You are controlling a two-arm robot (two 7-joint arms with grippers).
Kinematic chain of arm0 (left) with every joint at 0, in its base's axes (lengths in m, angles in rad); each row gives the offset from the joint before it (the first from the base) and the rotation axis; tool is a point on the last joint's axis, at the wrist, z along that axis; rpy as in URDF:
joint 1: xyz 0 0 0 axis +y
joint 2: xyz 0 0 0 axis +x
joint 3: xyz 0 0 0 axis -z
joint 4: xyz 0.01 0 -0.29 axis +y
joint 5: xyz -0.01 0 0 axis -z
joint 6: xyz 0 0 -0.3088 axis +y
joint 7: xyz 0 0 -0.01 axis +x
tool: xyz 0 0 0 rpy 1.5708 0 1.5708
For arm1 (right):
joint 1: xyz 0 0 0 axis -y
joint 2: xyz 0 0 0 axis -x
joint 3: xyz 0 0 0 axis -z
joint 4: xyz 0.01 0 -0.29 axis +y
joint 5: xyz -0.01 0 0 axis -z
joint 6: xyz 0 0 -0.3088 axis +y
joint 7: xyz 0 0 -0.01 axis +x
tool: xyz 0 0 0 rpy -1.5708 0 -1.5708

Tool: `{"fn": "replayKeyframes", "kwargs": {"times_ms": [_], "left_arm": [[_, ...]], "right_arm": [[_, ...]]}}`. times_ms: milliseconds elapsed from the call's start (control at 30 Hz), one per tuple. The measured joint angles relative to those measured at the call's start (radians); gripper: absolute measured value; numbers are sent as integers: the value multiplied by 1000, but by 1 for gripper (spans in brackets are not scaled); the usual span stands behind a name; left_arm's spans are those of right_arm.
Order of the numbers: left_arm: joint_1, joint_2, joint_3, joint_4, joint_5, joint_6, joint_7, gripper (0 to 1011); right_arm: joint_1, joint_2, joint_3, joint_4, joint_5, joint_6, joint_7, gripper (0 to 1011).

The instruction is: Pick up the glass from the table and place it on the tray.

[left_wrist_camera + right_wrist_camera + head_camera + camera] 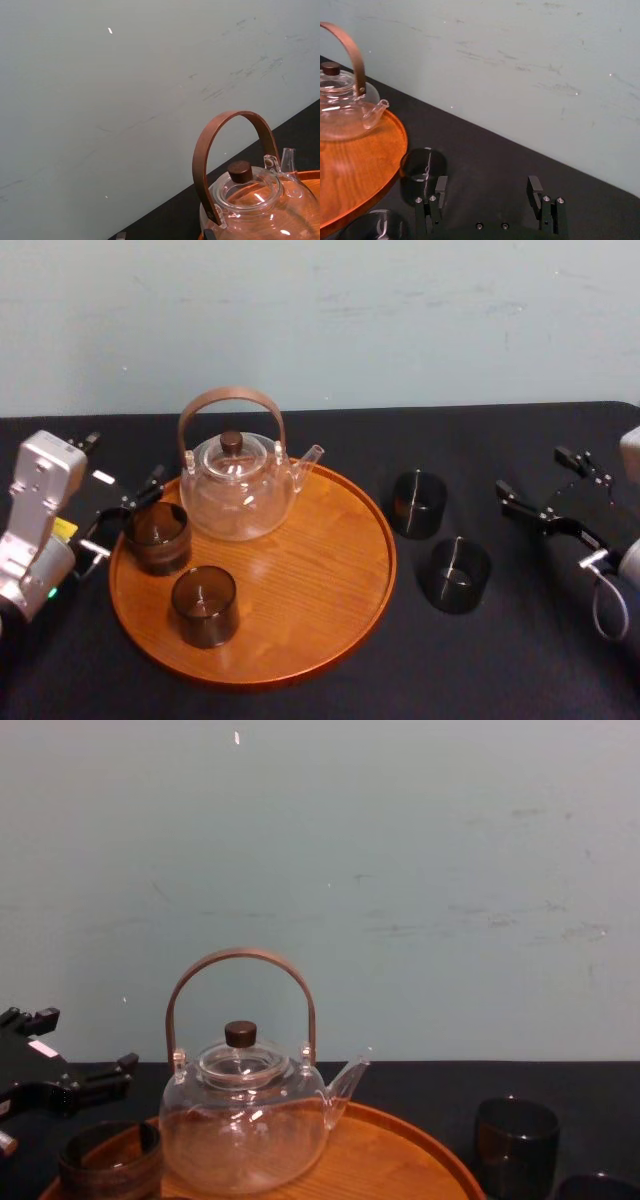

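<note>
The round wooden tray holds a clear teapot and two dark glasses: one at its left rim, one nearer the front. Two more dark glasses stand on the black table right of the tray, a far one and a near one. My left gripper is open just left of the rim glass, with nothing between its fingers. Right of the table glasses, my right gripper hovers open and empty. In the right wrist view the far glass sits beside one finger of the right gripper.
A pale wall stands behind the table. The teapot's tall brown handle rises above the tray. Black cloth stretches bare at the front right and behind the tray.
</note>
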Motion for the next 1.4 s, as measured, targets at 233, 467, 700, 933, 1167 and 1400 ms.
{"fn": "replayKeyframes", "kwargs": {"times_ms": [233,467,700,933,1167,1400], "left_arm": [[0,0,0,0,0,0,0,1001],[0,0,0,0,0,0,0,1001],[0,0,0,0,0,0,0,1001],[0,0,0,0,0,0,0,1002],[0,0,0,0,0,0,0,1001],[0,0,0,0,0,0,0,1001]], "right_arm": [[-79,37,49,-74,44,32,36,1002],[-157,68,88,-128,81,60,79,1002],[-210,101,100,-157,93,89,137,1003],[-231,118,97,-162,86,115,186,1002],[-231,126,81,-157,59,132,241,1002],[-218,109,76,-146,37,145,262,1002]]}}
